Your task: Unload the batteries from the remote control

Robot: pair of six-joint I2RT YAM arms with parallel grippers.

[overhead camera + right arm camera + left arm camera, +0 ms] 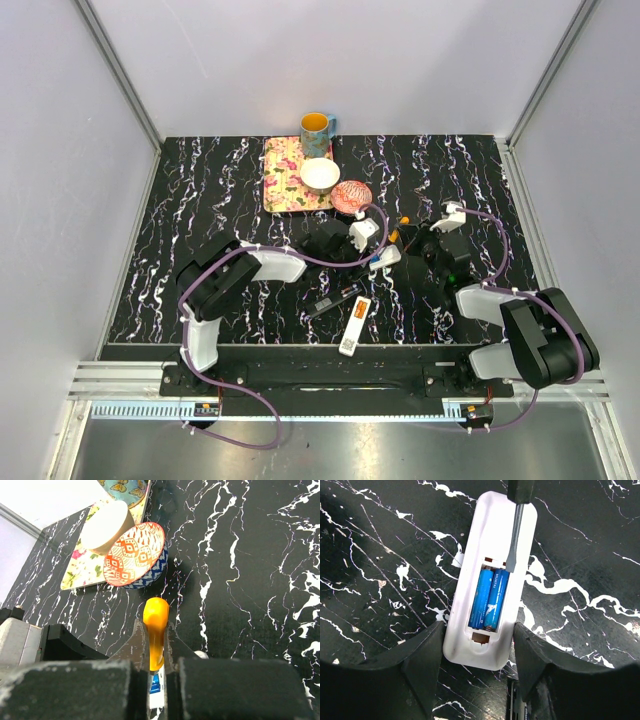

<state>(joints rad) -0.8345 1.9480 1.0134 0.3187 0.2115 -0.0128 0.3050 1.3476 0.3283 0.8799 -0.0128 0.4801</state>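
Step judged: batteries [488, 600] being levered out | remote control [490, 527] being clamped by left end effector [478, 632], cells lying just ahead of it | screwdriver [155, 622] being gripped in right end effector [154, 637] | tip is to be slid gently under cell end.

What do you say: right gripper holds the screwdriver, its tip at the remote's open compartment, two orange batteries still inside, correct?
Wrong on colour: the two batteries in the remote are blue, not orange; the left wrist view shows it. The right gripper does hold the screwdriver, tip at the open compartment.
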